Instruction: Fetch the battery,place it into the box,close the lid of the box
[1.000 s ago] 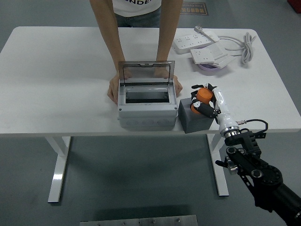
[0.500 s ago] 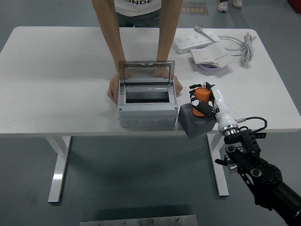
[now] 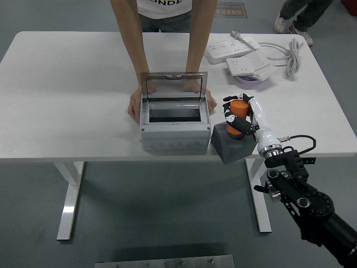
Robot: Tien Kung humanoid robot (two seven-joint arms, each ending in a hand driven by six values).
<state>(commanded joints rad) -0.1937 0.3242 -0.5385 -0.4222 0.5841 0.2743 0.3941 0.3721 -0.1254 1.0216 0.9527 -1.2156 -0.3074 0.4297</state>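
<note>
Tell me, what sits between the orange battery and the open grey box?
Head view: one hand of the person, on the grey plastic box; otherwise bare white table.

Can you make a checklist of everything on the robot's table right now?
Surface: white table, mostly bare on its left half.
Job's things: grey box with its clear lid standing open; orange battery above a dark grey block at the near edge.
Clutter: two white power strips and a purple dish at the far right.
Hands: right hand curled around the battery; left hand nothing seen.
Cables: white cord coiled by the strips; black wire at the robot's wrist.
Surroundings: a person's hands steady the box on both sides; grey floor.
</note>
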